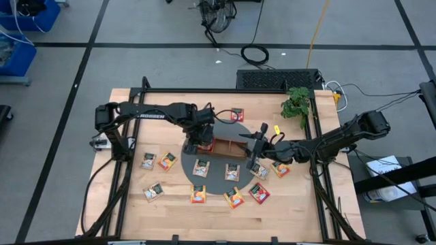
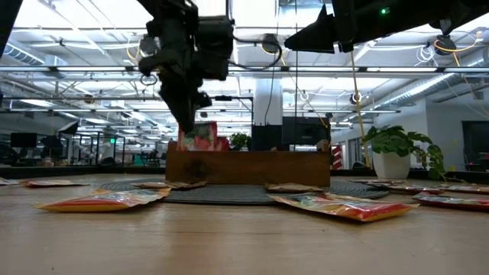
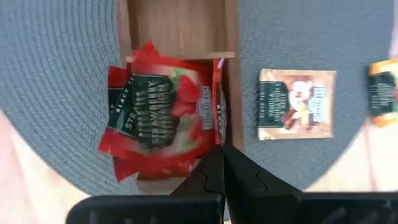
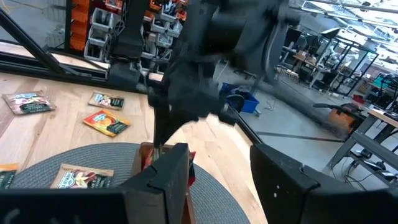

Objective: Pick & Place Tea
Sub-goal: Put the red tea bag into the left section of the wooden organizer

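Directly below my left gripper (image 1: 193,145) the end compartment of the wooden tray (image 1: 235,141) is blocked: red packets (image 3: 163,112) are piled there and stand above the tray wall. The next compartment along, toward my right gripper (image 1: 255,151), shows bare wood and is open from above. My right gripper hangs over the tray's other end, so the gap between the two arms over the tray is narrow. Outward from both grippers, loose packets (image 1: 200,167) lie scattered flat on the grey mat (image 1: 178,163) and on the table (image 1: 122,204). Behind my right arm a potted plant (image 1: 297,103) stands upright near the table edge.
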Controlling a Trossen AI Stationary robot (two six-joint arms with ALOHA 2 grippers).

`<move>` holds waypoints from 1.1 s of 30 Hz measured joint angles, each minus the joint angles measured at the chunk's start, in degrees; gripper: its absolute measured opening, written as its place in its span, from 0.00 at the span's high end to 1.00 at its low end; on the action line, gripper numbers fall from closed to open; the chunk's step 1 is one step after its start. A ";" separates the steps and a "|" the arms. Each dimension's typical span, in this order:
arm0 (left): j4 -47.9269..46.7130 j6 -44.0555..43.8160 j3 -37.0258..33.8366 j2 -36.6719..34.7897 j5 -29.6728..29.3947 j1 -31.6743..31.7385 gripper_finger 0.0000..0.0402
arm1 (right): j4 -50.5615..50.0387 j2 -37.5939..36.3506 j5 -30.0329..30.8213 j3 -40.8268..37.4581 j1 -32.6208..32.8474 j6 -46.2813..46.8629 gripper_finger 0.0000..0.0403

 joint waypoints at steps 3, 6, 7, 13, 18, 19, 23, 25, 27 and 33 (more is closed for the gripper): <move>0.47 -2.15 -0.62 1.43 -0.83 0.04 0.98 | -0.02 0.00 0.00 0.00 0.00 0.39 0.61; 0.20 -5.44 -0.69 2.12 -1.70 0.07 0.95 | -0.02 0.00 0.00 0.00 0.00 0.44 0.61; 0.17 -6.68 -0.69 2.15 -1.88 0.06 0.94 | 0.00 0.00 0.00 0.00 0.00 0.44 0.61; 0.26 -9.52 -0.11 0.67 -2.03 -0.02 0.90 | 0.13 0.00 0.00 0.00 0.00 0.44 0.61; 0.33 -10.50 -0.10 -1.42 -2.05 -0.04 0.88 | 0.18 0.00 -0.02 0.00 0.00 0.43 0.61; 0.81 -10.85 -0.10 -1.93 -2.04 -0.07 0.87 | 0.18 0.00 -0.02 0.00 0.00 0.44 0.61; 3.35 -13.61 -0.08 -3.35 -2.17 -0.05 0.81 | 0.18 0.00 -0.02 0.00 0.00 0.44 0.61; 4.44 -14.14 -0.08 -4.35 -3.32 -0.09 0.76 | 0.18 0.00 -0.02 0.00 0.00 0.43 0.61; 5.44 -14.61 -0.08 -5.47 -4.27 -0.07 0.70 | 0.13 0.00 -0.02 0.00 0.00 0.42 0.61; 7.75 -14.35 -1.36 -11.59 -3.19 0.75 0.50 | -0.04 0.00 0.00 0.00 0.00 0.42 0.61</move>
